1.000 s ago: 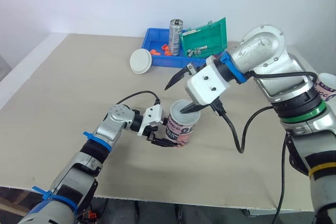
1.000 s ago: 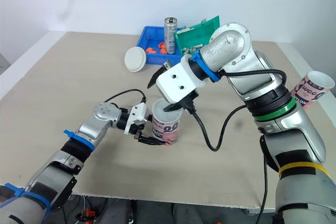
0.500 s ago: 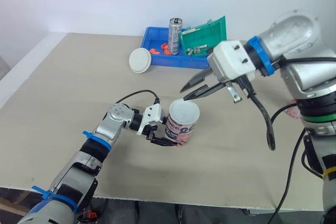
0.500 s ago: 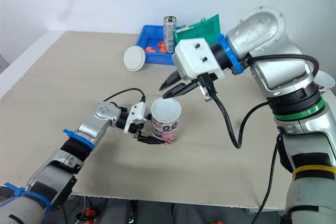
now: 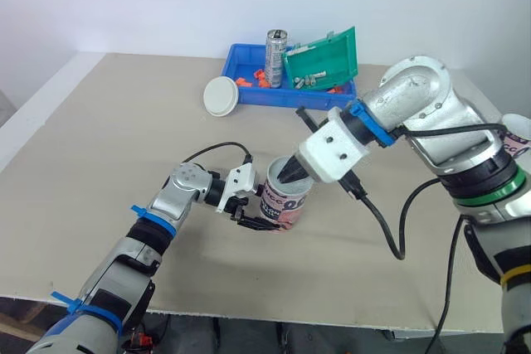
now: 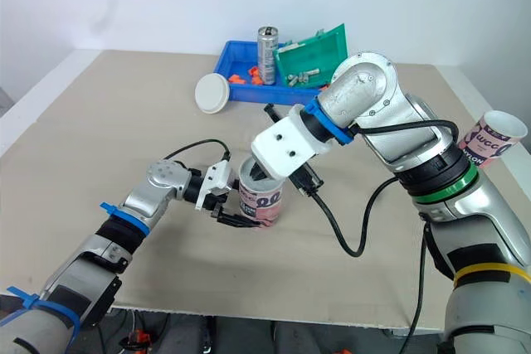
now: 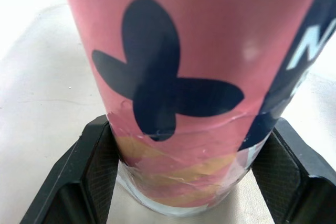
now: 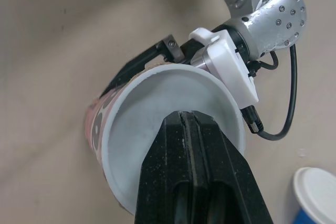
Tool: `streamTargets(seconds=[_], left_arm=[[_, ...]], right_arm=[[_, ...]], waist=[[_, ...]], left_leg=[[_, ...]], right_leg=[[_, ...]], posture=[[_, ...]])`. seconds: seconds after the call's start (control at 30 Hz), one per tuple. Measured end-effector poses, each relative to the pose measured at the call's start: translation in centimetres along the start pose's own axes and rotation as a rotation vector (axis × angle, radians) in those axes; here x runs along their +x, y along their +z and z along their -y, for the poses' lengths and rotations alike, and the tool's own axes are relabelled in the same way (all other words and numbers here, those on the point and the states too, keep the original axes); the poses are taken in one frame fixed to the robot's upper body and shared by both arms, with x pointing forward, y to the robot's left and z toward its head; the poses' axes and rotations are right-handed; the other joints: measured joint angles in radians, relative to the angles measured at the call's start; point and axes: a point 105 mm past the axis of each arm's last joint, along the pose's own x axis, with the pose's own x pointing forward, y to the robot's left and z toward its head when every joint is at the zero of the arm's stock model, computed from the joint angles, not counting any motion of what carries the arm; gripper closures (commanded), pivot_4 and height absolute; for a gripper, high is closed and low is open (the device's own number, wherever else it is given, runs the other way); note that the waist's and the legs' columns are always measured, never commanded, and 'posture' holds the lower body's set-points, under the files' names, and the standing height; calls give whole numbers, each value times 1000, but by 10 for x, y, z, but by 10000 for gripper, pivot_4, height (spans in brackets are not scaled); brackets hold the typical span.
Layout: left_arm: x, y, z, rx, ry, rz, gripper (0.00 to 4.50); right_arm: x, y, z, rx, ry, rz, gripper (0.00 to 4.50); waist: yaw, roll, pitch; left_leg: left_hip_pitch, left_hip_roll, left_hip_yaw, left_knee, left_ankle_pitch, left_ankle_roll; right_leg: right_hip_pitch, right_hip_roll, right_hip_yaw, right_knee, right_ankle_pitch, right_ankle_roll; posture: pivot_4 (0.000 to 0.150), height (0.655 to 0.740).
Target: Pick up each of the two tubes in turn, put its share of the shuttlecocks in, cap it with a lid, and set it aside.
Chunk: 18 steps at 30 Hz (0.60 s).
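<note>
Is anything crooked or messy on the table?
Yes. The green tray sits tilted in the blue bin, but the spare tube at the far right stands upright. The pink tube in the left gripper stands straight.

The desk [image 5: 99, 138] has a flat, matte beige top with a paler rim along its left side. A blue tray [image 5: 274, 102] sits on it at the far edge, about midway across. A round white lid [image 5: 222, 95] leans against the tray's left front corner. Nearer than the tray and well apart from it, a pink tube [image 5: 284, 203] with dark print stands upright on the bare top, open mouth up. Far to the right of the tray, by the desk's right edge, is a second tube [image 6: 494, 140], upright; its foot is hidden, so what bears it cannot be told.
</note>
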Motion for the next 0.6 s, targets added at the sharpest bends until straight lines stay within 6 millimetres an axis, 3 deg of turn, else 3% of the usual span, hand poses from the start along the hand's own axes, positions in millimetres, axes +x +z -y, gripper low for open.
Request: streamTargets(seconds=[0.4,0.6], left_arm=[[-3,-3,-1,-23,21,-17,11253],[-7,-5,-1,-24,31,-23,11253]], right_arm=[[5,-5,3,-36,13,-7,44766],[8,-5,8,52,-11,67,44766]], waist=[[-1,-3,-3],[-1,-4,-4]], left_leg=[[9,4,5,-2,-1,-2],[13,8,5,-11,-1,-1]], right_leg=[[4,-8,-6,-5,2,-4],[4,-17,-22,-14,5,-10]], posture=[[1500,7061],[1500,7061]])
